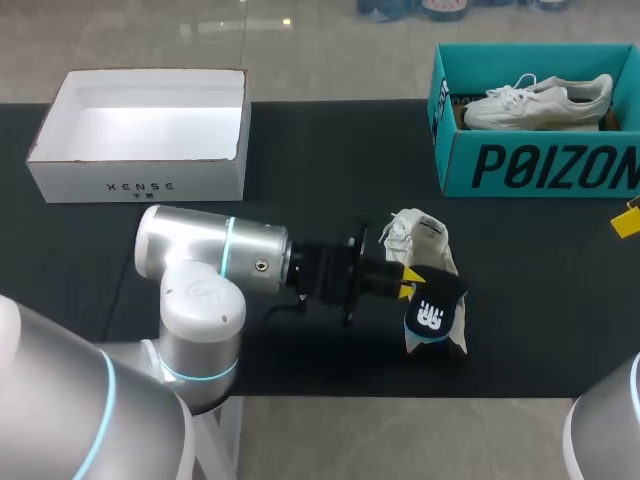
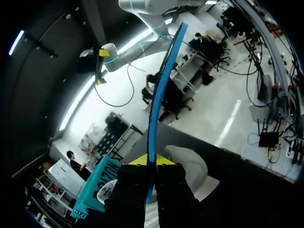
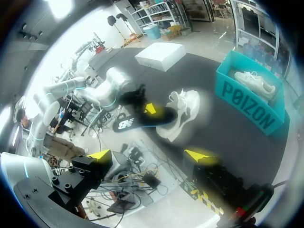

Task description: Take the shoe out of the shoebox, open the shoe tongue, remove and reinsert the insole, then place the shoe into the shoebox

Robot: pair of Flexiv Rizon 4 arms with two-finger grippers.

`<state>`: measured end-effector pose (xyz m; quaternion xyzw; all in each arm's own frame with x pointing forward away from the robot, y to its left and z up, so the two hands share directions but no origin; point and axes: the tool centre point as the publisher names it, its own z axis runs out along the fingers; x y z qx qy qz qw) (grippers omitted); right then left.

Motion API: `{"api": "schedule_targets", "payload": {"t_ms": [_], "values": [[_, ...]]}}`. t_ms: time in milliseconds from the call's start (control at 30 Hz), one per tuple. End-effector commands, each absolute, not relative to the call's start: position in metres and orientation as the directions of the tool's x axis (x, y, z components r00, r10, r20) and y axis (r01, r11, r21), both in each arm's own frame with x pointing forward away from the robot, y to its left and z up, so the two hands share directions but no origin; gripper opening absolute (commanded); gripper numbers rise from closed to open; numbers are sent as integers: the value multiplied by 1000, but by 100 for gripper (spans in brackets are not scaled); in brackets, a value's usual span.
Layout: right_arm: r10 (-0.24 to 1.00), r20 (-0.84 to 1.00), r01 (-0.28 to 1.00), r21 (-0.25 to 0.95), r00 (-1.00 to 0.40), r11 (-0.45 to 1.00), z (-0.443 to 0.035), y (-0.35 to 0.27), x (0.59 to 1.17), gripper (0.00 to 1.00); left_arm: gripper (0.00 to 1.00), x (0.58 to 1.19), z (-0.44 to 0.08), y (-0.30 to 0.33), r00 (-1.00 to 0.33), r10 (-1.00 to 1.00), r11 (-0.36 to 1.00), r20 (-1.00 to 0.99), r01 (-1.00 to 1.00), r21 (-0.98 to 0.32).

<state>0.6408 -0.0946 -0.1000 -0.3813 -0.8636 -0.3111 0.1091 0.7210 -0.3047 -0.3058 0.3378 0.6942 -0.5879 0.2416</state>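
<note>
A white shoe (image 1: 421, 238) lies on the black table near the middle. Just in front of it, my left gripper (image 1: 405, 281) is shut on a black insole (image 1: 434, 311) with a blue rim and a white logo, held above the table. In the left wrist view the insole (image 2: 163, 83) stands edge-on between the yellow tips of my left gripper (image 2: 152, 160), with the shoe (image 2: 190, 165) behind. My right gripper (image 3: 149, 155) hangs open and empty, high at the table's right side, looking down on the shoe (image 3: 185, 106) and the insole (image 3: 135, 122).
A teal shoebox (image 1: 540, 160) at the back right holds another white shoe (image 1: 540, 102). An open white box (image 1: 140, 185) stands at the back left. A yellow tip of the right gripper (image 1: 627, 218) shows at the right edge of the head view.
</note>
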Motion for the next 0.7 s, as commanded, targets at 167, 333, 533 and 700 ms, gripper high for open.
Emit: {"api": "schedule_targets", "payload": {"t_ms": [167, 333, 533, 700], "values": [[590, 428, 727, 450, -685, 518, -100, -95, 643, 100, 0, 742, -311, -325, -657, 193, 90, -729, 751, -654], [590, 428, 727, 450, -685, 518, -100, -95, 643, 100, 0, 756, -320, -325, -660, 192, 118, -727, 751, -650], [590, 428, 727, 450, -685, 518, -100, -95, 643, 100, 0, 765, -328, -322, -657, 205, 151, -725, 753, -640], [590, 428, 727, 450, -685, 518, -100, -95, 643, 100, 0, 765, -332, -324, -617, 272, 164, -739, 786, -596]]}}
